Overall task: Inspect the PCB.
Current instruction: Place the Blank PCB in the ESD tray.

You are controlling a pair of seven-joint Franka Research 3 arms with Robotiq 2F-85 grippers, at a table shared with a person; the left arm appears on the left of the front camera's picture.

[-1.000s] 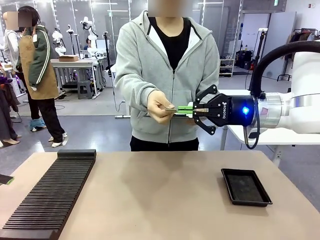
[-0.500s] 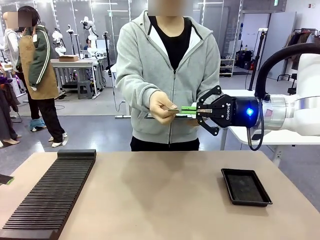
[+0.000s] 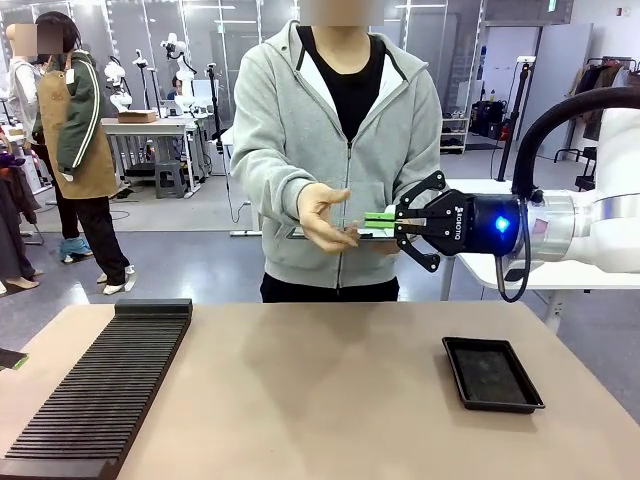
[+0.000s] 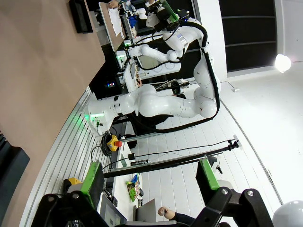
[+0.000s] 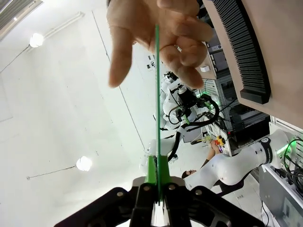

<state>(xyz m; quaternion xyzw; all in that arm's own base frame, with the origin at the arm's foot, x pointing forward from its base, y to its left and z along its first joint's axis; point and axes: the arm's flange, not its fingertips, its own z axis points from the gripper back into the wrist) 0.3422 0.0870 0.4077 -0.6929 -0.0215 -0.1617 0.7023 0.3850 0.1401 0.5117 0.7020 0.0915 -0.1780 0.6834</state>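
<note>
Right claw (image 3: 386, 219) is pinching the thin green rectangular PCB (image 5: 156, 94), held edge-on in mid-air, well above the tan tabletop (image 3: 320, 400). The person's hand (image 3: 322, 218) is open at its far end, so the handover looks done. Left claw (image 4: 149, 177) is spread and empty. Next, I'd say: draw the board clear and turn its face for inspection.

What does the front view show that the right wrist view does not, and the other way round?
Front view: the person's grey hoodie, the black tray, and the right gripper from the side. Right wrist view: the PCB edge-on, a thin green line rising from the shut green pads, and a ceiling lamp. Both: the PCB held in the right gripper, the person's open hand by its far end, and the black slotted rack on the table.
</note>
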